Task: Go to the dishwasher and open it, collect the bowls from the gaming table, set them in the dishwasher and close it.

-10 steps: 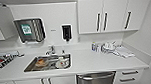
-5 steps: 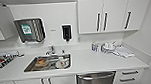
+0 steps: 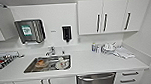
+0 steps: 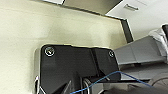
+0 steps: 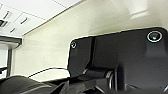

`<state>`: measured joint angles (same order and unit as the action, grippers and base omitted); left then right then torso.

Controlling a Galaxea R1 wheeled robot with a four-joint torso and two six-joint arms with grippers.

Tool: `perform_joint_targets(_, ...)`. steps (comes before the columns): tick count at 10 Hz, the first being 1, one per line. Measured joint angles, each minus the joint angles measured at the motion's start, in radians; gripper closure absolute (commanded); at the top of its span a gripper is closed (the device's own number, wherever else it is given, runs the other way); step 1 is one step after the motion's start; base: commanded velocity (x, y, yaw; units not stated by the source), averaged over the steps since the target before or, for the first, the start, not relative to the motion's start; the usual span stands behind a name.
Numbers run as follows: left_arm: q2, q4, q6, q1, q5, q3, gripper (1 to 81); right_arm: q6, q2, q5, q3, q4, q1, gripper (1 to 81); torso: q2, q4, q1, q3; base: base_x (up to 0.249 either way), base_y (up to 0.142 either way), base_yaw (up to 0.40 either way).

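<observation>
1. Head view looks down on a white kitchen tabletop (image 3: 97, 62) with the dishwasher (image 3: 96, 80) set below its front edge, right of centre; its brushed steel front is closed, with the bar handle across the top.
2. A steel sink (image 3: 48, 63) is sunk into the tabletop left of the dishwasher, with a faucet (image 3: 51, 50) behind it and some dishes inside, among them something orange and something white; what they are is too blurred to tell.
3. On the wall above the sink hang a steel paper towel dispenser (image 3: 30, 31) and a small black soap dispenser (image 3: 66, 33).
4. White wall cabinets (image 3: 110, 16) with dark vertical handles hang over the right part of the tabletop.
5. Near the back right corner of the tabletop stand a few small bottles (image 3: 95, 47) and a pale cloth (image 3: 122, 52) beside them.
6. At the far left edge lies a cluster of dark and red items, too blurred to name.
7. White drawers (image 3: 129, 77) with bar handles sit right of the dishwasher.
8. Left wrist view and right wrist view show the robot's dark plate against a pale floor and white cabinet fronts; whether either gripper's fingers are released or clenched I cannot tell.
</observation>
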<state>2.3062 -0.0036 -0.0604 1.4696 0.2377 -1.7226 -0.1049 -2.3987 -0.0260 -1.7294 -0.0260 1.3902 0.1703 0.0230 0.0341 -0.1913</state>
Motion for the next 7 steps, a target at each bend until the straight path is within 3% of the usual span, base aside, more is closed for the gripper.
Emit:
perform_joint_targets(3,-0.088,0.024,0.000,0.004,0.074,0.065,1.0,-0.012,0.201,0.004,0.176,0.023,-0.033,1.0,0.091,0.000,0.058,-0.082,0.000,0.000,0.000)
perform_joint_targets(5,-0.114,0.030,0.000,0.004,0.089,0.088,1.0,-0.024,0.235,0.008,0.247,0.036,-0.079,1.0,0.157,0.000,0.100,-0.143,0.000,0.000,0.000)
perform_joint_targets(7,-0.159,0.033,0.000,-0.001,0.133,0.117,1.0,-0.028,0.235,0.001,0.256,0.051,-0.110,1.0,0.207,0.000,0.134,-0.165,0.000,0.000,0.000)
